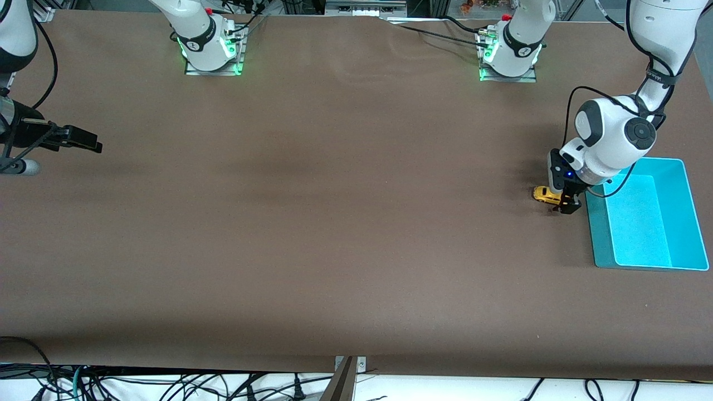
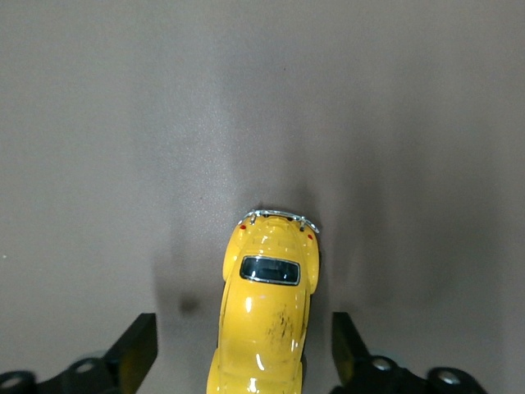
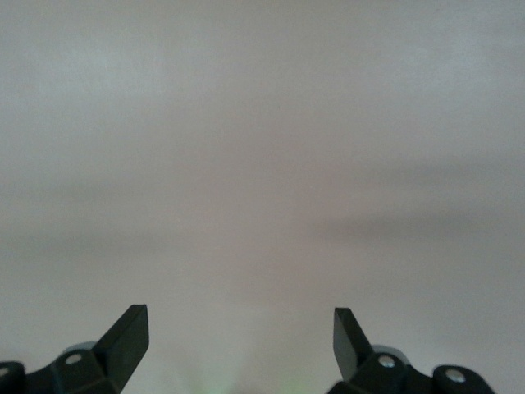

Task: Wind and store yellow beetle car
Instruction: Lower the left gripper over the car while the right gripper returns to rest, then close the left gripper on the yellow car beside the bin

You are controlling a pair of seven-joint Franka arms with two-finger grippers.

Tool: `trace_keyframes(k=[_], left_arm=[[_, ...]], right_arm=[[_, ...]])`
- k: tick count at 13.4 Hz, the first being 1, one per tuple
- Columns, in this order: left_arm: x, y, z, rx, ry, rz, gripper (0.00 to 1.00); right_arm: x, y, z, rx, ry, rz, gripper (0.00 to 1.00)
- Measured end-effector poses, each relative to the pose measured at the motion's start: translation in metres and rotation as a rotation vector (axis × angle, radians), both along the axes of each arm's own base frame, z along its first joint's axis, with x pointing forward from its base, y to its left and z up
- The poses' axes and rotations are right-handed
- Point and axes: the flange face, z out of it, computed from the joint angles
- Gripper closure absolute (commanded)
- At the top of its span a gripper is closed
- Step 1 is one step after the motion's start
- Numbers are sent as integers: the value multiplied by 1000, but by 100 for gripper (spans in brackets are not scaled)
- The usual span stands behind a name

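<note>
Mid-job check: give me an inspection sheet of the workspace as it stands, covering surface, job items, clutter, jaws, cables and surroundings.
Surface: brown table, bare apart from the items below.
Job's things: yellow beetle car on the table beside the cyan bin; nothing seen in the bin.
Clutter: nothing seen.
Grippers: left gripper low over the car, jaws open either side of it, not touching. Right gripper waits at the right arm's end, jaws open.
Cables: black cable on the left arm; loose cables below the table's near edge.
Surroundings: two arm bases lit green.
</note>
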Motion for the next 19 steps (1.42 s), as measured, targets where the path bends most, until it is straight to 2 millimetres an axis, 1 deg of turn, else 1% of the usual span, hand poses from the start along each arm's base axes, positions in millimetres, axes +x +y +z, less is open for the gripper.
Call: trace_keyframes(k=[2,4,6,8,11,13,14,15,17,19], left_arm=[[0,0,0,0,0,-2,51],[0,0,0,0,-1,-3,59],[0,0,1,1,-2,-5,59],[0,0,1,1,-2,-6,62],[0,0,1,1,-2,-7,62],[3,0,5,2,-3,-8,62],[5,1,10,1,7,-8,62],[9,2,20,1,22,-9,62],[19,5,49,0,58,-11,61],[30,8,85,-1,99,-13,61]], right_arm=[[1,10,16,-5,-56,-16,0],[0,7,36,-10,-129,-30,0],[-5,3,50,-11,-159,-36,0],[-7,5,55,-11,-167,-35,0],[-6,8,51,-9,-159,-35,0],[-6,11,51,-8,-155,-31,0],[-7,11,51,-8,-152,-31,0],[-8,11,51,-8,-146,-31,0],[-9,10,50,-7,-140,-33,0],[-9,12,50,-6,-140,-32,0]])
